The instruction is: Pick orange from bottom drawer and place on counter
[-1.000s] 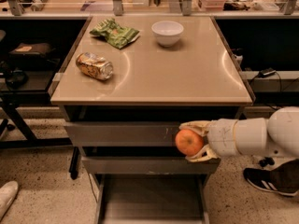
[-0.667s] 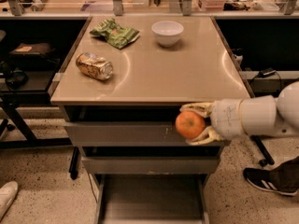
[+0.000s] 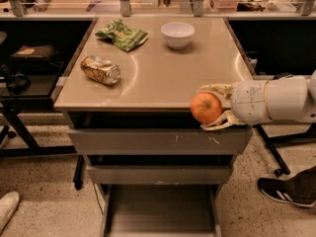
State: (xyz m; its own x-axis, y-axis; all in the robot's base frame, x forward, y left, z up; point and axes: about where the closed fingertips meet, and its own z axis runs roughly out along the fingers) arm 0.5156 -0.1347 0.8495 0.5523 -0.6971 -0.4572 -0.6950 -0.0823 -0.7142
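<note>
The orange (image 3: 206, 107) is round and orange-red. My gripper (image 3: 213, 107) is shut on it, reaching in from the right on a white arm (image 3: 276, 101). The fruit hangs at the counter's front edge, right of the middle, level with the rim. The counter (image 3: 163, 73) is a glossy beige top on the grey drawer cabinet. The bottom drawer (image 3: 160, 209) is pulled out below, its flat grey floor bare. The two upper drawers (image 3: 158, 142) are shut.
On the counter stand a white bowl (image 3: 177, 34) at the back, a green crumpled bag (image 3: 122, 34) at the back left and a crushed gold can (image 3: 100, 69) on the left. A person's shoe (image 3: 289, 190) is on the floor at the right, another (image 3: 7, 206) at the far left.
My gripper has risen with the orange, from in front of the upper drawer fronts to the level of the counter's front edge.
</note>
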